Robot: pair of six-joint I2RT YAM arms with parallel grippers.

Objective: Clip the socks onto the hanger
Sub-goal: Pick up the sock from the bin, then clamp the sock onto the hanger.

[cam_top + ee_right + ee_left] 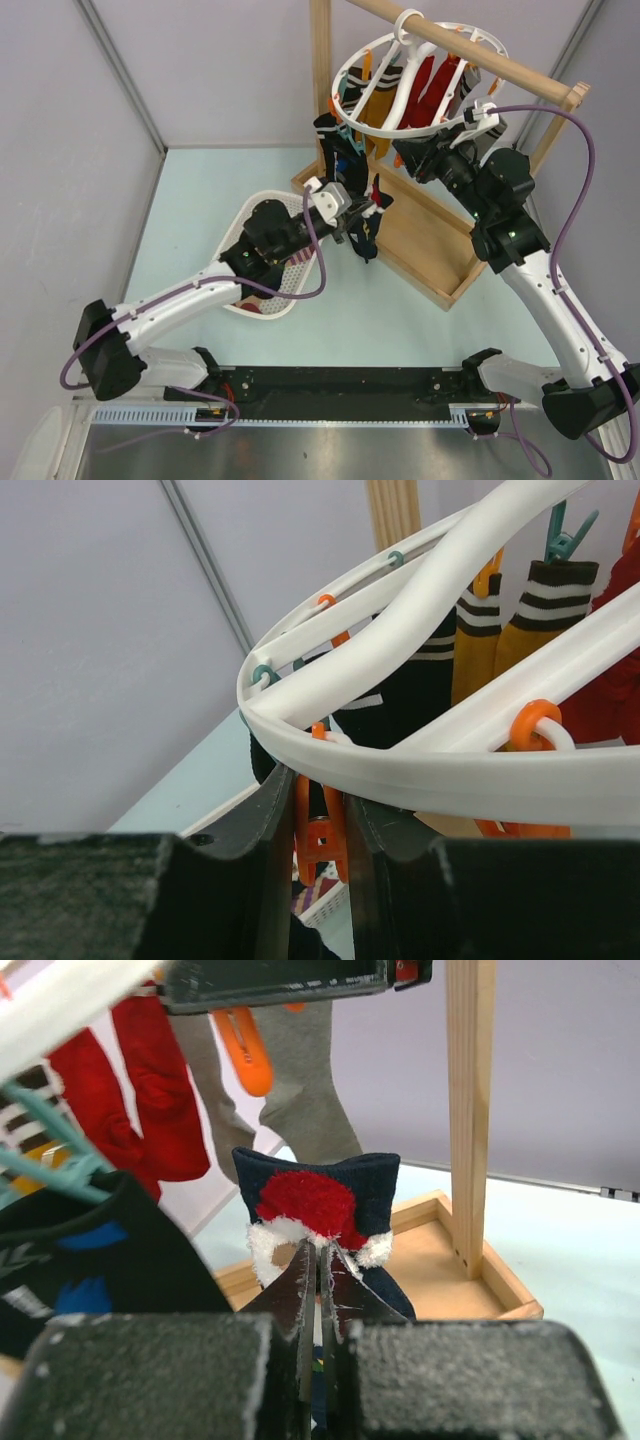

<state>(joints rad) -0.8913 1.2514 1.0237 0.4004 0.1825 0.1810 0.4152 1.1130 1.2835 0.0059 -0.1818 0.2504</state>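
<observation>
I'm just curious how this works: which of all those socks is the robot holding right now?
The navy sock with the red-and-white patch, pinched in the left gripper; some other socks hang clipped on the hanger, and others lie in the white basket.

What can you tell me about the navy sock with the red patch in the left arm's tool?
The sock is navy, soft knit fabric, with a fuzzy red patch edged by white fluffy tufts. The left tool is shut on it, pinching it so one end stands above the grip and the rest dangles below. It hangs in the air beside the wooden stand, just below the white hanger.
</observation>
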